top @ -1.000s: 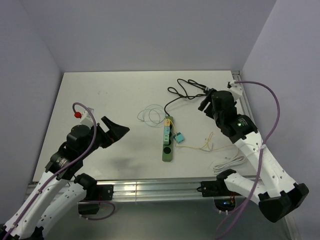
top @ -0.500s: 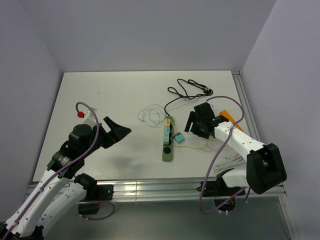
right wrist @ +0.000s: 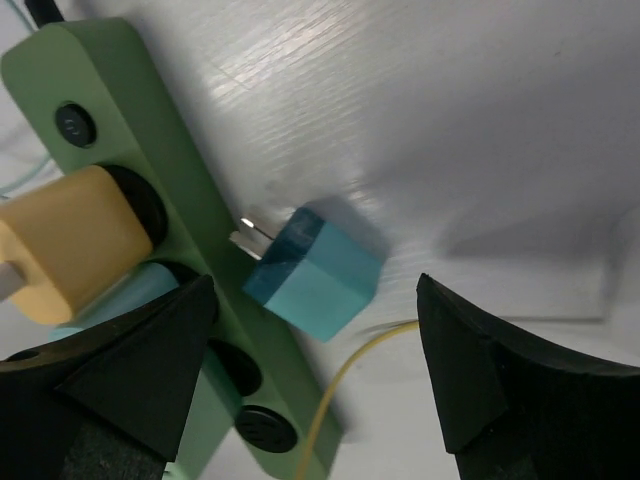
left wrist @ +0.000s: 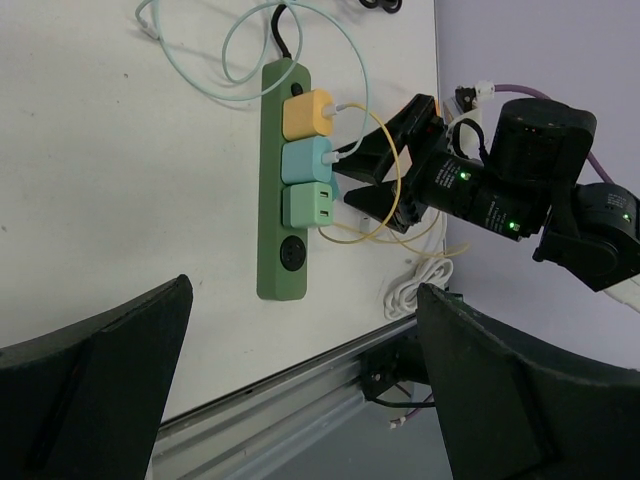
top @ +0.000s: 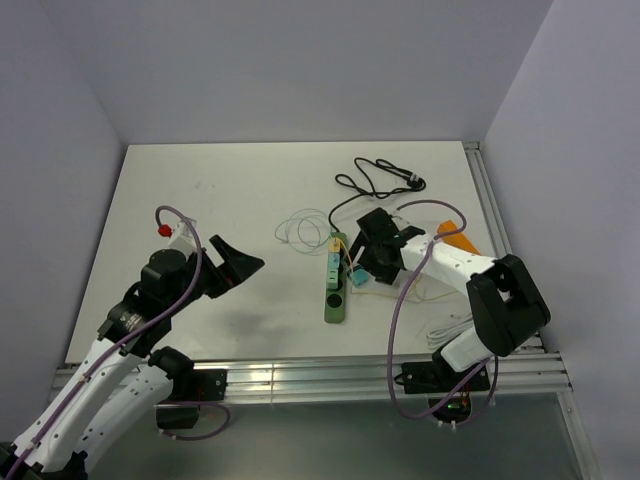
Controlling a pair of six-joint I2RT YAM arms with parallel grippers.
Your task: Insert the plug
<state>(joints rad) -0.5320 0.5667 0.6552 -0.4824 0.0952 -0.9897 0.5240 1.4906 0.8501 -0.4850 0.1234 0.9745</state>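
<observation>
Plug (right wrist: 318, 278) lies loose on the table (top: 200, 200), just beside the power strip (left wrist: 270, 150), prongs toward it. Right gripper (top: 370, 252) is spread wide, straddling the plug, holding nothing. Left gripper (top: 238, 262) is wide, empty, well apart. Risk: an off-centre pinch twists the plug, so the prongs miss the socket.

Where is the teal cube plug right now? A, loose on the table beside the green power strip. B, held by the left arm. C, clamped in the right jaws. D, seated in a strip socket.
A: the teal plug lies on the table beside the power strip, prongs bare, nothing gripping it.
</observation>
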